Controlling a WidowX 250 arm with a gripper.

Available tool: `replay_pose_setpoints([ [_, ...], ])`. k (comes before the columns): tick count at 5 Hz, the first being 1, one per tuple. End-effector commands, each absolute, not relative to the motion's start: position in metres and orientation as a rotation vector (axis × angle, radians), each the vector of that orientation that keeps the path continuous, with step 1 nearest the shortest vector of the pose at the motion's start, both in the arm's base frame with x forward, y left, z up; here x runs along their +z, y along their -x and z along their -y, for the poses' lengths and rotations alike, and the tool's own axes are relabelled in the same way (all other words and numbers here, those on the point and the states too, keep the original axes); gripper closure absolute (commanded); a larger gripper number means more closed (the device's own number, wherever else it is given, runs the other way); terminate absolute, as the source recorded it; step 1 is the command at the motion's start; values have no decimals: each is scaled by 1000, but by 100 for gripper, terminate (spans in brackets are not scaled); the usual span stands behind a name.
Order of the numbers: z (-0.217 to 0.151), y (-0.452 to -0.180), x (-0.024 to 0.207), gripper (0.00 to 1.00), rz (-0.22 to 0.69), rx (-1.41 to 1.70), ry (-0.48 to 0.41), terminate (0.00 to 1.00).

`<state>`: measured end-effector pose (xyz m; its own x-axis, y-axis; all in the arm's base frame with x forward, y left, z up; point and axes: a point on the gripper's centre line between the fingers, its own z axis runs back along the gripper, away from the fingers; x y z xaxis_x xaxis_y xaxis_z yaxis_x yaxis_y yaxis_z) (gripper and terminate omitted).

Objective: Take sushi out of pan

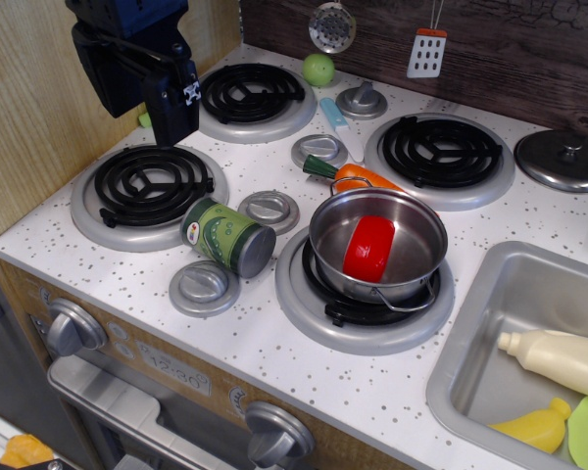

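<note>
The sushi [368,248] is a small glossy red oblong piece lying inside the pan [323,230], a round shiny steel pot with a wire loop handle facing the front. The pan sits on the front right burner [304,304]. My gripper [171,122] hangs at the upper left, above the front left burner [149,188], well away from the pan. Its fingers point down and look close together with nothing between them.
A green can [227,237] lies on its side left of the pan. An orange carrot [358,176] lies just behind the pan. A grey lid [563,160] sits at the far right. A sink [480,323] holds a cream bottle [559,357] and yellow and green items.
</note>
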<state>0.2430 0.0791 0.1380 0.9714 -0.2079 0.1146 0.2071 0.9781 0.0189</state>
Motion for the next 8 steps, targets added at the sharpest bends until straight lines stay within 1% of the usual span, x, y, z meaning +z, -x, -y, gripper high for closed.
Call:
replay_pose_setpoints([
  [1, -79, -243, 138, 0, 116, -209, -7, 0],
  [2, -51, -253, 148, 0, 97, -117, -28, 0],
  [3, -24, -263, 153, 0, 99, -51, -27, 0],
  [4, 6, -273, 142, 0, 112, 12, -27, 0],
  [5, 30, -282, 125, 0, 136, 27, -37, 0],
  [6, 45, -288, 109, 0, 147, 60, -61, 0],
  [8, 52, -293, 84, 0, 178, 79, -57, 0],
])
